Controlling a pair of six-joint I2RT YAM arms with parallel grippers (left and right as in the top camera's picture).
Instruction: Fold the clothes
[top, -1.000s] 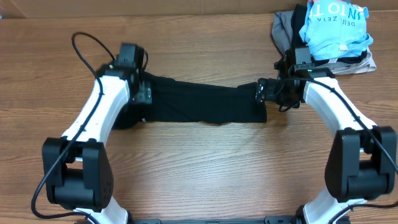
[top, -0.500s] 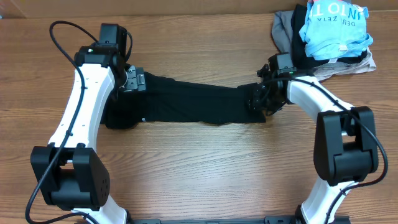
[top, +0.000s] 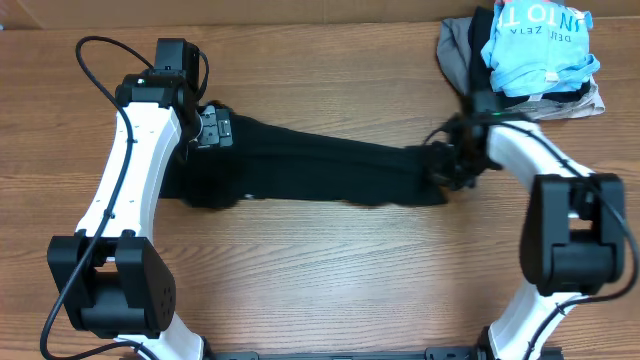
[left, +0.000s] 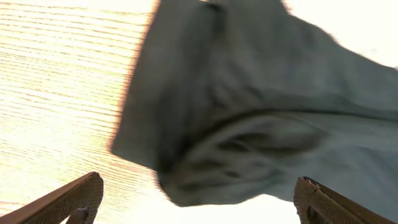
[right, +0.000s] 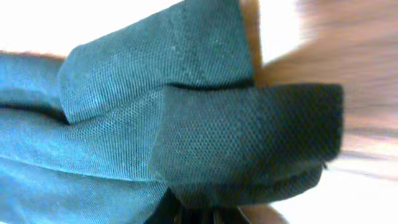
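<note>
Table (top: 320, 270): wood, we work mid-top.
Shirt (top: 320, 172): stretched betw. both ends, prob. to flatten.
Left gripper (left: 198, 208): fingers spread, nothing held.
Right gripper (top: 437, 165): pinches shirt hem.

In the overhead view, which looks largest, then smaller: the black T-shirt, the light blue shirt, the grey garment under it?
1. black T-shirt, stretched long across the table.
2. light blue shirt.
3. grey garment, though mostly hidden beneath, so only its visible part counts.
</note>
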